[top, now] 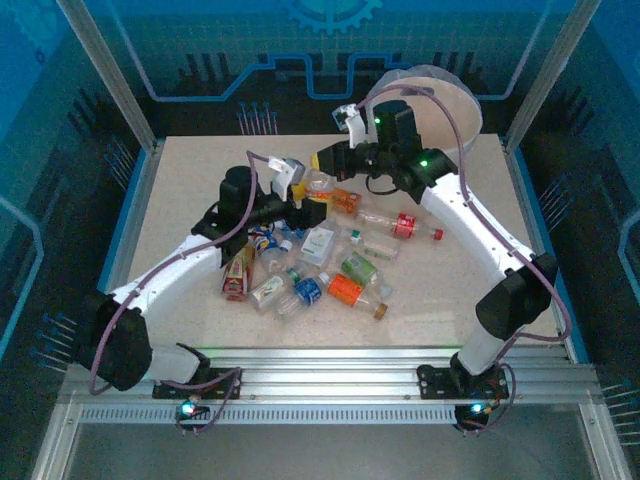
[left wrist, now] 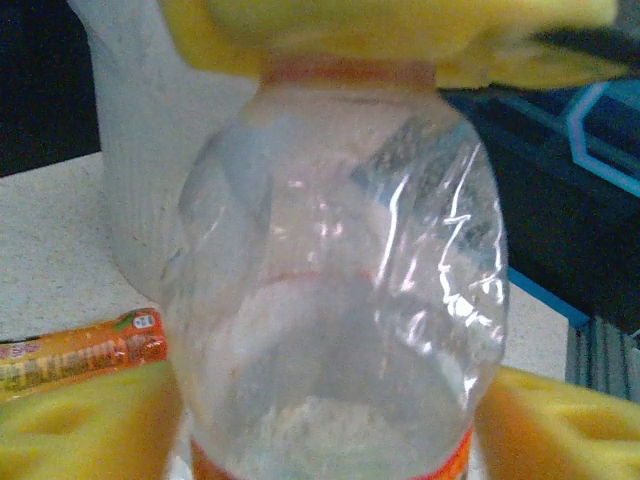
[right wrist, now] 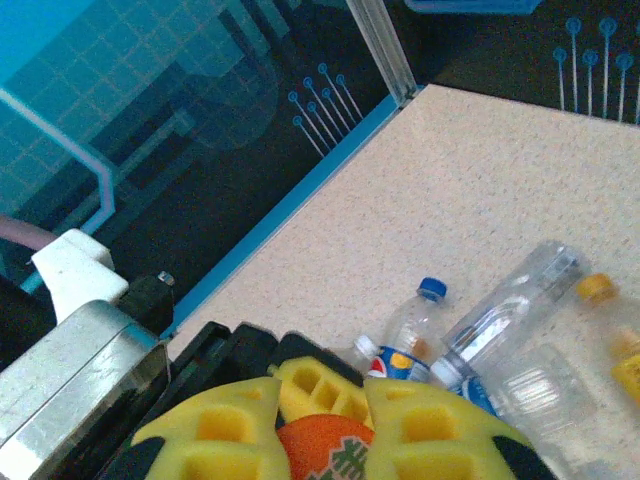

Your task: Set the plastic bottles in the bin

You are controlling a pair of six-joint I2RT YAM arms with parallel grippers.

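Your right hand (right wrist: 350,400) is clamped on the clear bottle (left wrist: 330,300) at its orange neck. Your left hand (left wrist: 330,430) flanks its body; pressing or loose, I cannot tell. Other bottles (top: 345,270) litter the counter (top: 450,290), with the bin (top: 465,105) at the far right corner.

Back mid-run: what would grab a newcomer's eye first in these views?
A jumble of small plastic bottles heaped mid-table, with the large round translucent whitish bin at the far right corner. In the left wrist view a crumpled clear plastic bottle looms between the yellow pads of the left gripper, while the right gripper is shut on a green-printed orange item.
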